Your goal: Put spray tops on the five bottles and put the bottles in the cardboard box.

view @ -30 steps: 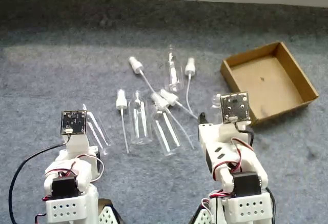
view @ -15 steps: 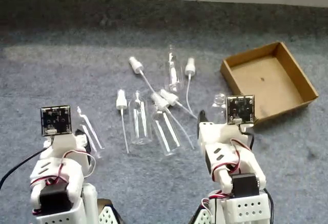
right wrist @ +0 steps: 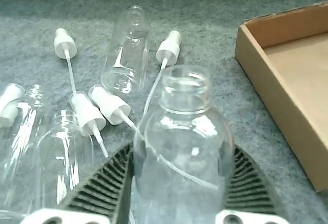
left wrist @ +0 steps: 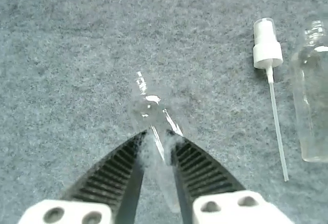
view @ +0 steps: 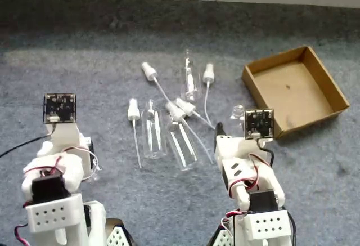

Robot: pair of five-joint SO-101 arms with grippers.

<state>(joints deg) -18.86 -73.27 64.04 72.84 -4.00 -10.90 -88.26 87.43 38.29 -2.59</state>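
The left gripper [left wrist: 158,141] is closed above a small clear plastic bottle [left wrist: 149,108] on the grey carpet [left wrist: 77,55] (its lower end is hidden between the black fingers). The right gripper [right wrist: 182,155] clamps another clear, uncapped bottle [right wrist: 180,98] upright near the brown cardboard box [right wrist: 271,90], which is cut off at the edge.

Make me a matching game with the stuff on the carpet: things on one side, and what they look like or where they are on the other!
Things
1. box
2. spray top
3. right arm's bottle
4. bottle under the left gripper

Clues
A. white, with a thin tube
B. clear, lying far from the box
C. brown cardboard
D. clear, held next to the box

Pairs: 1-C, 2-A, 3-D, 4-B
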